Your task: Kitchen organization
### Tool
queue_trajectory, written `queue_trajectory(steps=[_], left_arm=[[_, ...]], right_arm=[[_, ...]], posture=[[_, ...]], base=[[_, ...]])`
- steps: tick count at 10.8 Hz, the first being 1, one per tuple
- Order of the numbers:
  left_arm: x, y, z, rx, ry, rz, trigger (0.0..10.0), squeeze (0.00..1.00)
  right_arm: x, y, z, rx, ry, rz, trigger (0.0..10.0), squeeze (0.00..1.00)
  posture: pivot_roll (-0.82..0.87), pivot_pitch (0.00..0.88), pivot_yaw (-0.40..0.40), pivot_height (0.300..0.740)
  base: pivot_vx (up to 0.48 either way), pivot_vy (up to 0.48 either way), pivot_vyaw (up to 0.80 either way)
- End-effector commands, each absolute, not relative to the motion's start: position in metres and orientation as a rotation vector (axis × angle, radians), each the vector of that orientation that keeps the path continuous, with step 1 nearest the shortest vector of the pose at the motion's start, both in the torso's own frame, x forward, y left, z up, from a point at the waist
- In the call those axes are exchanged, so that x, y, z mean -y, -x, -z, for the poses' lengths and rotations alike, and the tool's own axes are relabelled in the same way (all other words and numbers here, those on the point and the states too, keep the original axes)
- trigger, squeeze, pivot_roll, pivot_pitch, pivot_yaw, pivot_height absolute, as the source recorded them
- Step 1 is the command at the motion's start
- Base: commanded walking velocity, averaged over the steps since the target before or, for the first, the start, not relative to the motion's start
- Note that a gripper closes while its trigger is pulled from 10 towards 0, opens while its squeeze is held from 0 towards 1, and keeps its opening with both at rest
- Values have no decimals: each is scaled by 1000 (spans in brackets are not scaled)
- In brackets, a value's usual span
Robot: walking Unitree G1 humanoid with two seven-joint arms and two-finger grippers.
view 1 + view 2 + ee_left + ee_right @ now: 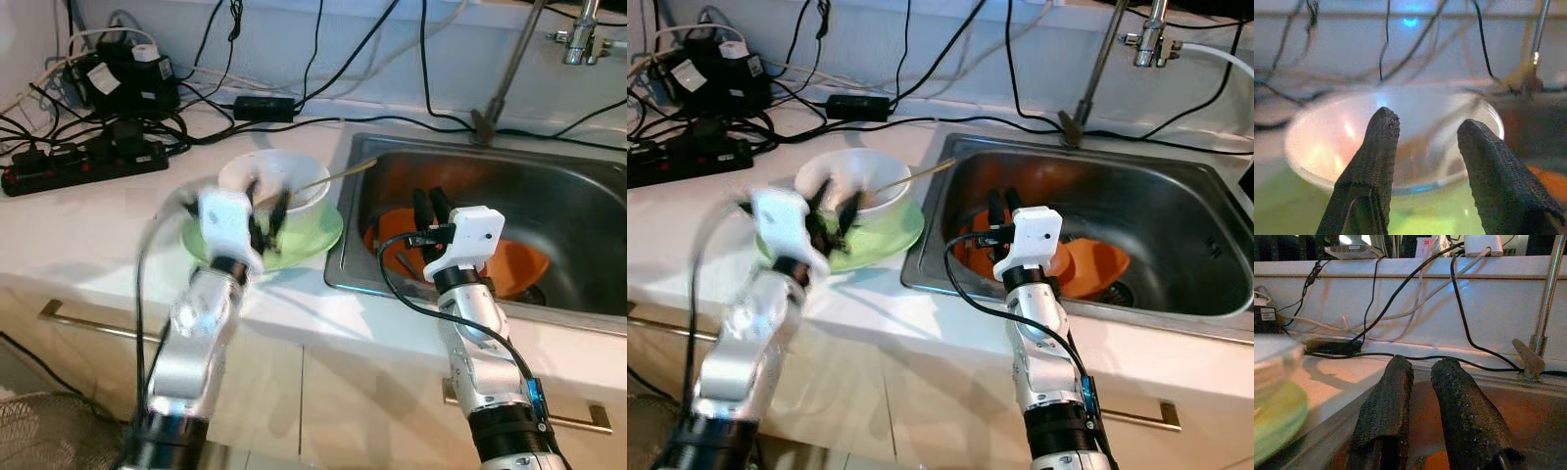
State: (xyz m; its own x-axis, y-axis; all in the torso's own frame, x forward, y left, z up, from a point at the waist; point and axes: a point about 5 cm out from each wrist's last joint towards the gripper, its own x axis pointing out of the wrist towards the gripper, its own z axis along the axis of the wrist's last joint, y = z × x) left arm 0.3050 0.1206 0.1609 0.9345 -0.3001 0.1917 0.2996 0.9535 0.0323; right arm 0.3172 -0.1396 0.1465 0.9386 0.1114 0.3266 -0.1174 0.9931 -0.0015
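Bowl (pixel 277 182), white, sits on a green plate (pixel 313 238) on the counter (pixel 88 235), just beside the sink (pixel 549 196); a thin utensil (pixel 338 177) leans out over its rim toward the basin. We judge the bowl rigid, glazed, slippery and breakable, light enough for one gripper; we would pinch the near rim, one finger inside, one outside. Left gripper (pixel 266 223), blurred, hangs at that near rim, fingers (pixel 1376 147) apart and holding nothing. Right gripper (pixel 432 209) hovers over the sink basin, fingers almost together, empty. Orange dishes (pixel 509 264) lie in the basin. Cables (pixel 196 117) and a power strip (pixel 83 162) crowd the counter behind.
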Motion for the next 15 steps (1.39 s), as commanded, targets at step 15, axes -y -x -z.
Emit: queue_trajectory(steps=[15], left_arm=[[-174,-298,-219,428,-350,245,10000,0]], right_arm=[[143,-319,-148,346,-44,-91,10000,0]], posture=[[264,0,0,725]], base=[[0,0,0]])
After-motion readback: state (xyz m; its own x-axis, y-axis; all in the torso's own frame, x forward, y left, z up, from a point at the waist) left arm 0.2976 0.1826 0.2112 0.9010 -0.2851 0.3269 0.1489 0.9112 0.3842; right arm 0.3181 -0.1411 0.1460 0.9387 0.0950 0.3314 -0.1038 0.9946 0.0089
